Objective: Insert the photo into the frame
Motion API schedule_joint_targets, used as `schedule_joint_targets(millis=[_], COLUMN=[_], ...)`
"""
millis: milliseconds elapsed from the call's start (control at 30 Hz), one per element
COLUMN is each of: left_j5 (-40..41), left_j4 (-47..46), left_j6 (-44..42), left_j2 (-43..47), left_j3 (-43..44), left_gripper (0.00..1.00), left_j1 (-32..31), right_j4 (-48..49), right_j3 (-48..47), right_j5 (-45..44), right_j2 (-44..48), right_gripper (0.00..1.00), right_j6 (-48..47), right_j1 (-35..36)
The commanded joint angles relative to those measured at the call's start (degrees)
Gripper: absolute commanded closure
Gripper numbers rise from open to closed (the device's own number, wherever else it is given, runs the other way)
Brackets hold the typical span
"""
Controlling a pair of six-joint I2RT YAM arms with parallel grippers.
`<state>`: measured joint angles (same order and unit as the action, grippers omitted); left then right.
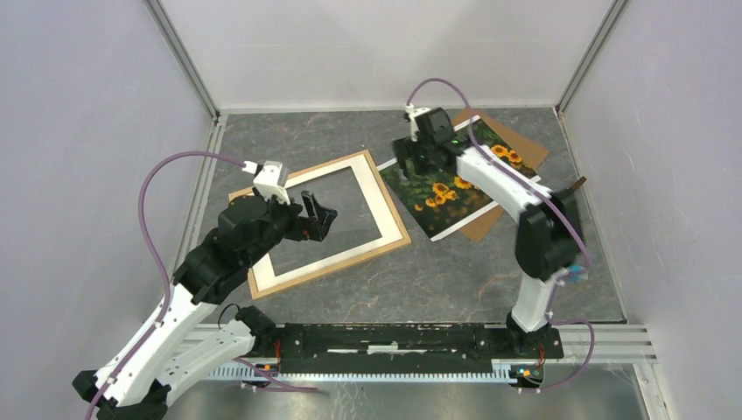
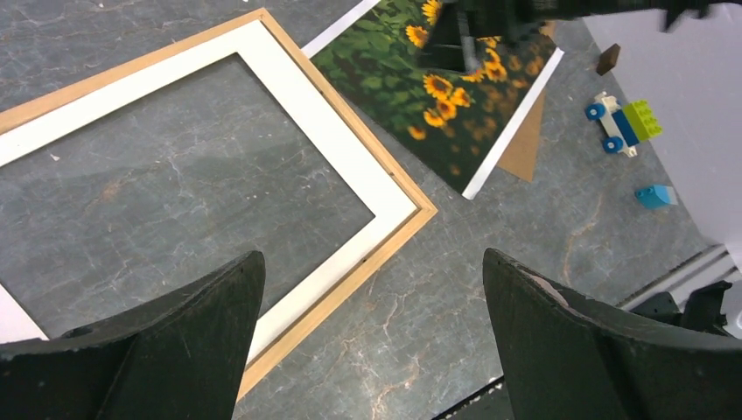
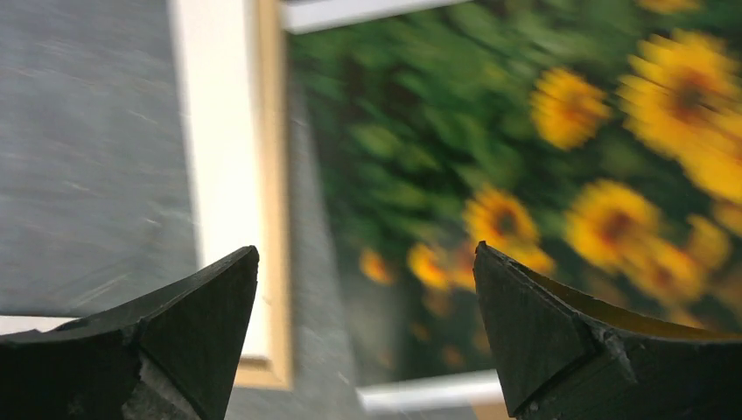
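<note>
The frame (image 1: pixel 367 255) is thin light wood with a white mat inside and lies flat at centre-left. The photo (image 1: pixel 442 197), sunflowers on dark green, lies flat to its right, partly over a brown backing board (image 1: pixel 525 149). My left gripper (image 1: pixel 319 214) is open and empty above the frame's opening; its wrist view shows the frame's corner (image 2: pixel 385 245) and the photo (image 2: pixel 420 96). My right gripper (image 1: pixel 411 157) is open and empty, hovering over the photo's left edge, with the photo (image 3: pixel 525 175) and the frame's edge (image 3: pixel 271 175) below it, blurred.
A small toy brick car (image 2: pixel 621 122), a blue brick (image 2: pixel 654 196) and a brown block (image 2: pixel 607 59) lie on the grey table right of the photo. White walls enclose the table on three sides.
</note>
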<state>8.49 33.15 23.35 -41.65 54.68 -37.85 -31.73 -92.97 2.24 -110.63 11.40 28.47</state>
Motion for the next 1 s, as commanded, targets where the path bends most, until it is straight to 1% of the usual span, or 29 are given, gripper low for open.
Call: schedule_joint_targets(millis=[0, 67, 100, 133, 167, 200, 267, 333, 400, 500, 667, 700, 733, 833, 933, 967], left_j5=[-3.09, -5.64, -7.85, -8.22, -8.23, -8.23, -7.54, -7.11, -7.09, -7.95, -10.44, -10.62, -10.8, -9.68, -8.67, -7.06], left_j4=[-4.35, -8.04, -9.82, -10.35, -10.51, -10.72, -11.21, -11.12, -10.77, -9.67, -9.03, -8.8, -8.31, -6.31, -4.56, -4.26], left_j6=[3.72, 6.54, 6.98, 7.55, 8.14, 8.76, 9.92, 10.57, 11.01, 12.37, 14.16, 14.09, 13.88, 12.22, 10.37, 9.88], left_j2=[3.2, 2.85, 2.08, 1.34, 0.92, 1.19, 2.92, 4.83, 6.65, 9.04, 12.43, 12.95, 13.63, 15.18, 16.44, 16.69], left_j3=[-3.9, -5.68, -6.11, -6.16, -6.29, -6.62, -7.59, -8.08, -8.24, -8.35, -9.86, -10.01, -10.07, -10.02, -9.98, -10.07], left_gripper=[0.0, 0.0, 0.0, 0.0, 0.0, 0.0, 0.0, 0.0, 0.0, 0.0, 0.0, 0.0, 0.0, 0.0, 0.0, 0.0], left_j1=[-0.06, -0.09, -0.11, -0.15, -0.17, -0.12, -0.12, -0.17, -0.1, -0.12, -0.12, -0.15, -0.13, -0.12, -0.13, -0.1], right_j4=[-1.8, 1.39, 3.25, 6.08, 8.96, 13.33, 22.24, 31.68, 41.54, 56.39, 70.12, 72.15, 73.74, 73.52, 70.48, 69.17], right_j3=[14.67, 22.95, 26.86, 29.86, 32.73, 34.52, 36.91, 36.86, 36.01, 32.87, 23.12, 21.12, 18.87, 10.87, 0.99, -2.93], right_j5=[-24.64, -23.17, -19.52, -14.93, -7.65, 0.06, 10.97, 14.09, 14.12, 14.92, 14.05, 13.95, 13.74, 13.29, 12.79, 12.75], right_j2=[17.35, 22.8, 25.0, 26.43, 27.49, 27.67, 26.56, 23.85, 20.27, 12.25, -2.6, -5.45, -8.23, -15.48, -22.91, -25.57], right_gripper=[0.02, 0.02, 0.02, 0.02, 0.02, 0.02, 0.02, 0.02, 0.02, 0.06, 0.17, 0.17, 0.18, 0.21, 0.22, 0.22], right_j6=[-6.77, -5.64, -4.37, -3.65, -3.57, -2.82, 0.89, 4.99, 9.52, 19.12, 30.61, 32.96, 34.56, 37.21, 37.31, 37.22], right_j1=[-0.15, -1.17, -2.07, -2.8, -2.86, -2.67, -1.24, 1.37, 3.69, 5.3, 6.65, 6.76, 6.82, 7.13, 7.61, 7.73])
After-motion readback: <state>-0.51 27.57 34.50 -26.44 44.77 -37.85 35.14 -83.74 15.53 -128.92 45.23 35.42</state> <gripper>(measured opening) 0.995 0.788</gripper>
